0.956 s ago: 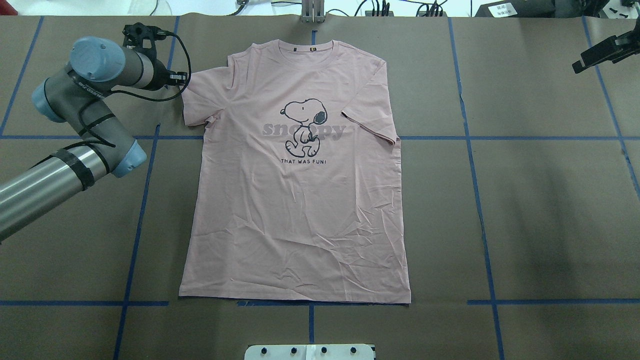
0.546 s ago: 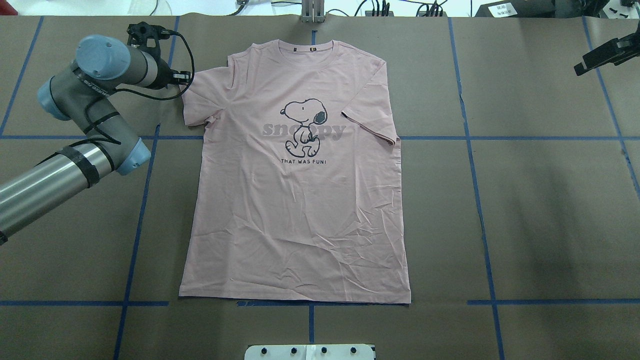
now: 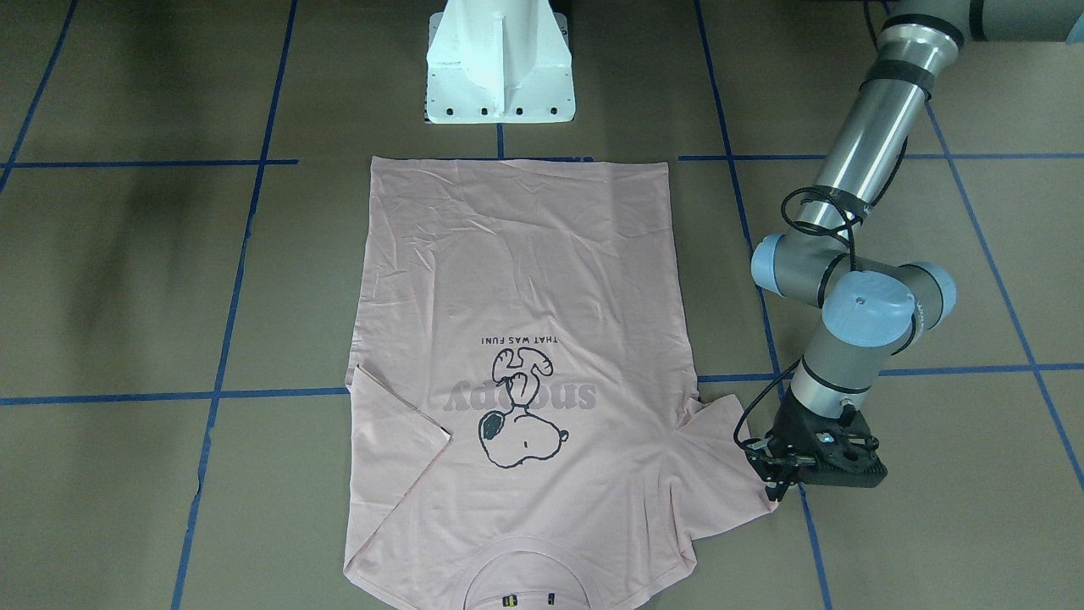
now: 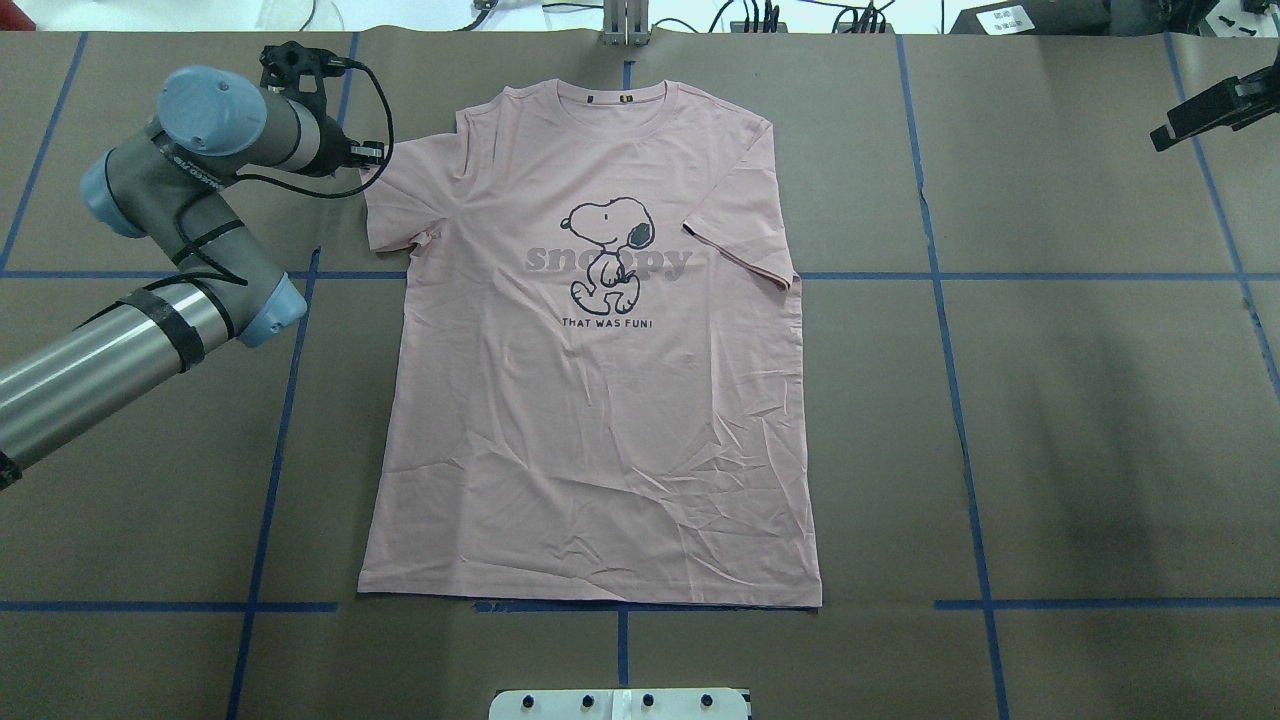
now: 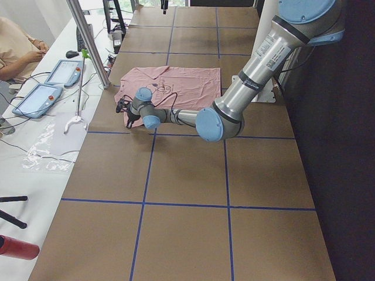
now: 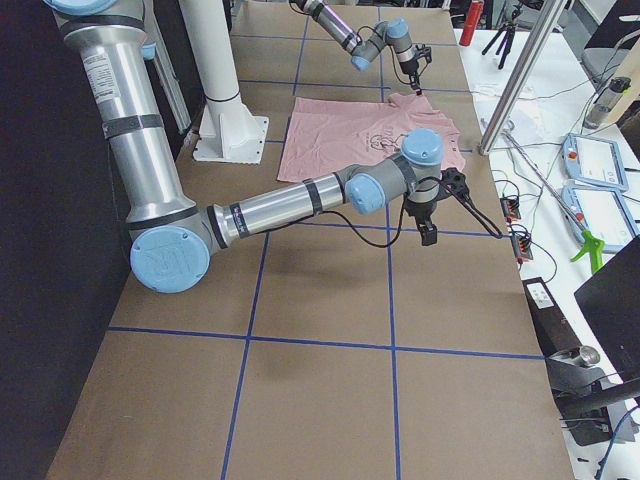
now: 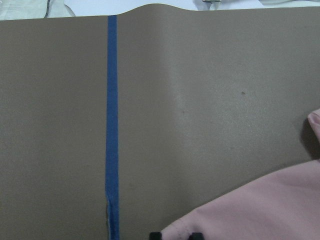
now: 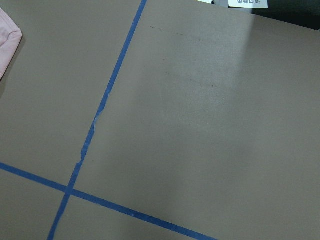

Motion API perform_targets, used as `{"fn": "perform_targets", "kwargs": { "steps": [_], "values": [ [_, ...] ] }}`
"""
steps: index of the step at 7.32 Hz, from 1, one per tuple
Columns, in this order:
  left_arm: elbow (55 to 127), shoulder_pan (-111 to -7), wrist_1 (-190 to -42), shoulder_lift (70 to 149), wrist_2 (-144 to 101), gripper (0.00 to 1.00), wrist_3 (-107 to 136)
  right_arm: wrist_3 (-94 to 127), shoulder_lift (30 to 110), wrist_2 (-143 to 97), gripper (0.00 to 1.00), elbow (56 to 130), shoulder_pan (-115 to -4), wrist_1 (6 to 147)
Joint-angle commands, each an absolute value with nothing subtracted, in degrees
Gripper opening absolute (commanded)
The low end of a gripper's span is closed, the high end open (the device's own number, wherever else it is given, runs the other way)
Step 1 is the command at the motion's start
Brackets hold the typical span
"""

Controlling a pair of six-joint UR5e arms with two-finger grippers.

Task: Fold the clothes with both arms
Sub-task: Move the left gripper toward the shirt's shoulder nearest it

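Cloth like this T-shirt (image 4: 600,420) is soft, light and floppy, so you pinch its sleeve (image 4: 405,195), upper left. The left jaws sit nearly closed there; the right jaws you cannot tell.

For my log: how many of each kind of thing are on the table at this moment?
T-shirt: 1
Robot arms: 2, left and right
White pedestal base: 1
Total: 4

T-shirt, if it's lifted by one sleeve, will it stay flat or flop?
Probably floppy and light: the T-shirt lies thin and creased, so it should drape from the sleeve. Pushed, it would likely bunch rather than slide, given those creases.
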State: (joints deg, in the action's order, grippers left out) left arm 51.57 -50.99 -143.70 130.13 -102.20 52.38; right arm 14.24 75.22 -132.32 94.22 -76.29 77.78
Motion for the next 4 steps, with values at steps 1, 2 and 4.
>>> {"fn": "perform_targets", "kwargs": {
  "steps": [1,2,4],
  "values": [
    [54.21,-51.24,-143.61,129.38,-102.48,0.00,51.25,14.24,75.15,-132.36,1.00,94.22,-76.29,77.78],
    [58.14,-51.33,-143.00,127.81,-102.74,0.00,51.24,14.24,75.15,-132.36,1.00,94.31,-76.29,77.78],
    [67.53,-51.33,-132.97,126.57,-106.86,0.00,51.59,14.24,75.15,-132.36,1.00,94.31,-76.29,77.78]
  ]
}}
